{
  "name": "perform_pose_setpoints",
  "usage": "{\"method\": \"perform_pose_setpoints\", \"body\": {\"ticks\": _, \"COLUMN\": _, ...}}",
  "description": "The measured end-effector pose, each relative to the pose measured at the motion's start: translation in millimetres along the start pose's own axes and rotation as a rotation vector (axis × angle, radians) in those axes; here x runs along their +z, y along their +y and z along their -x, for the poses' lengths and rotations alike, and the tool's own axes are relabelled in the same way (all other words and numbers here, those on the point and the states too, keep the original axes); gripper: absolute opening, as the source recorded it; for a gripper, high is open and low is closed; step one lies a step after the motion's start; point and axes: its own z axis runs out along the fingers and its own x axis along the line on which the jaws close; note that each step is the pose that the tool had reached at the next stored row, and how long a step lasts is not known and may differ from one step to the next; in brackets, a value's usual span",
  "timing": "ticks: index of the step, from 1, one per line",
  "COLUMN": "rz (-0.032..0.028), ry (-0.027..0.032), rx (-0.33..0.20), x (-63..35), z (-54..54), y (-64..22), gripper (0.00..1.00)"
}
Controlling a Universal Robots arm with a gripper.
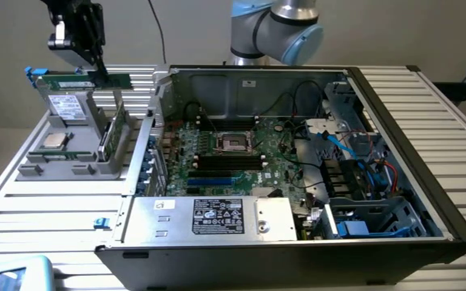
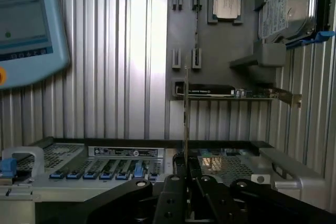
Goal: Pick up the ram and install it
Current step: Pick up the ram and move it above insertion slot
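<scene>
One ram [image 1: 67, 80] hangs level in my gripper [image 1: 102, 75], whose jaws are nearly shut on the stick's edge, at the exterior view's far left above the grey parts holder [image 1: 55, 170]. To the right lies the open computer case [image 1: 427, 176], its motherboard [image 1: 275, 159] well apart from the ram.

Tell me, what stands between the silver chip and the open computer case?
A green card, upright in the grey holder, as the exterior view shows.
</scene>
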Motion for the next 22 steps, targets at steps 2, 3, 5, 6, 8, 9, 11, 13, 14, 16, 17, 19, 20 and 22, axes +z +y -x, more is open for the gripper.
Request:
{"method": "perform_pose_setpoints", "body": {"ticks": 2, "rz": 0.0003, "ry": 0.0028, "rx": 0.0, "x": 0.0, "z": -0.1, "y": -9.0, "gripper": 0.13}}
{"method": "perform_pose_setpoints", "body": {"ticks": 3, "rz": 0.0004, "ry": 0.0044, "rx": 0.0, "x": 0.0, "z": -0.2, "y": -13.5, "gripper": 0.13}}
{"method": "perform_pose_setpoints", "body": {"ticks": 5, "rz": 0.0004, "ry": 0.0077, "rx": 0.0, "x": 0.0, "z": -0.4, "y": -22.8, "gripper": 0.13}}
{"method": "perform_pose_setpoints", "body": {"ticks": 6, "rz": 0.0003, "ry": 0.0092, "rx": 0.0, "x": 0.0, "z": -0.4, "y": -27.2, "gripper": 0.13}}
{"method": "perform_pose_setpoints", "body": {"ticks": 8, "rz": 0.0005, "ry": 0.0123, "rx": 0.0, "x": 0.0, "z": -0.5, "y": -36.2, "gripper": 0.13}}
{"method": "perform_pose_setpoints", "body": {"ticks": 9, "rz": 0.0005, "ry": 0.0139, "rx": 0.0, "x": 0.0, "z": -0.6, "y": -40.7, "gripper": 0.13}}
{"method": "perform_pose_setpoints", "body": {"ticks": 11, "rz": 0.0005, "ry": 0.0169, "rx": 0.0, "x": 0.0, "z": -0.7, "y": -50.0, "gripper": 0.13}}
{"method": "perform_pose_setpoints", "body": {"ticks": 13, "rz": 0.0006, "ry": 0.0201, "rx": 0.0, "x": -0.1, "z": -0.8, "y": -59.0, "gripper": 0.13}}
{"method": "perform_pose_setpoints", "body": {"ticks": 14, "rz": 0.0006, "ry": 0.0217, "rx": 0.0, "x": 0.0, "z": -0.9, "y": -63.5, "gripper": 0.13}}
{"method": "perform_pose_setpoints", "body": {"ticks": 16, "rz": 0.0007, "ry": 0.0251, "rx": 0.0, "x": 0.0, "z": -1.0, "y": -72.7, "gripper": 0.13}}
{"method": "perform_pose_setpoints", "body": {"ticks": 17, "rz": 0.0006, "ry": 0.0267, "rx": 0.0, "x": 0.1, "z": -1.1, "y": -77.2, "gripper": 0.13}}
{"method": "perform_pose_setpoints", "body": {"ticks": 19, "rz": 0.0006, "ry": 0.0292, "rx": 0.0, "x": 0.2, "z": -1.2, "y": -86.2, "gripper": 0.13}}
{"method": "perform_pose_setpoints", "body": {"ticks": 20, "rz": 0.0007, "ry": 0.0303, "rx": 0.0, "x": 0.2, "z": -1.3, "y": -90.7, "gripper": 0.13}}
{"method": "perform_pose_setpoints", "body": {"ticks": 22, "rz": 0.0007, "ry": 0.0317, "rx": 0.0, "x": 0.3, "z": -1.4, "y": -100.0, "gripper": 0.13}}
